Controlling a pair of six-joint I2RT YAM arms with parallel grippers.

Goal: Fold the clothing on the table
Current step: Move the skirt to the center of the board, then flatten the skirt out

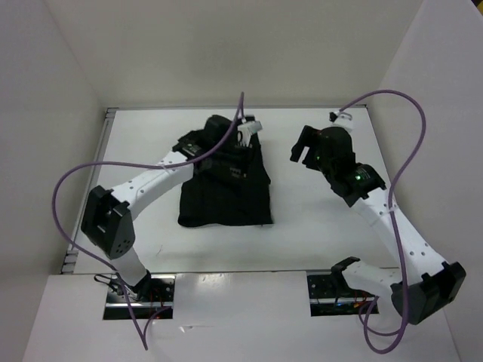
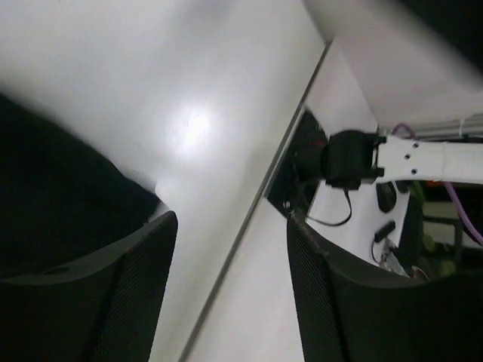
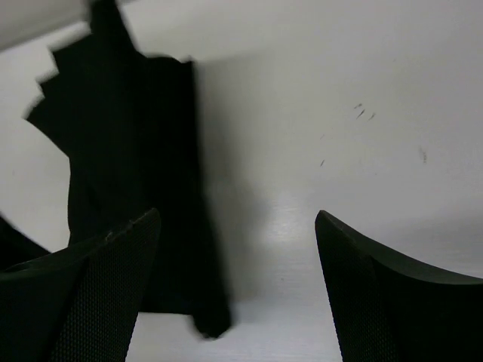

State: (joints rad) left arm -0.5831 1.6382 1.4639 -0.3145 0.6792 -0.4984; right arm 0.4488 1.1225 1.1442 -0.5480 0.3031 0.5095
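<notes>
The left arm (image 1: pixel 151 181) rises from the lower left of the top view, bends sharply at its elbow and reaches toward the upper centre. The left gripper (image 2: pixel 230 226) has its jaws apart. The right arm (image 1: pixel 400 234) slants up from the lower right. The right gripper (image 1: pixel 306 147), right of centre, has its jaws spread wide.

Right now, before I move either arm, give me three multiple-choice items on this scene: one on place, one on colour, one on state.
1. Which arm's claw is over the clothing? A the left; B the right; C neither.
2. What colour is the clothing? A white; B black; C red.
3. The right claw is: A shut on cloth; B shut, empty; C open, empty.

Answers:
1. A, the left claw hangs over its far end.
2. B, it is dark against the white table.
3. C, bare table shows between its fingers.
</notes>
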